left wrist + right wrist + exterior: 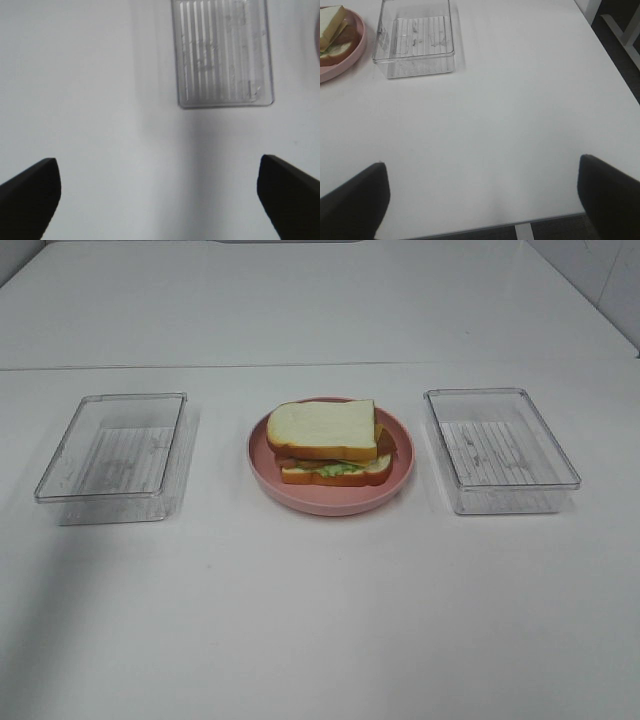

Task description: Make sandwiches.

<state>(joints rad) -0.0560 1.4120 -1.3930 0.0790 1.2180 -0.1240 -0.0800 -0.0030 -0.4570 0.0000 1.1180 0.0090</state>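
Note:
A stacked sandwich (pixel 328 442) rests on the pink round plate (pixel 300 495) in the middle of the table: white bread on top, green lettuce and a reddish-brown layer showing at the front, bread underneath. Its edge also appears in the right wrist view as the sandwich (pixel 335 32) on the plate (pixel 345 67). Neither arm shows in the high view. My left gripper (pixel 157 195) hangs open over bare table, well short of the left tray. My right gripper (pixel 482 200) is open too, above the table's near edge, with nothing between its fingers.
Two empty clear plastic trays flank the plate: the left tray (pixel 115 445), (pixel 222 52) and the right tray (pixel 500 448), (pixel 415 37). The table's front edge and the floor beyond show in the right wrist view, with a table leg (pixel 620 25) off to the side.

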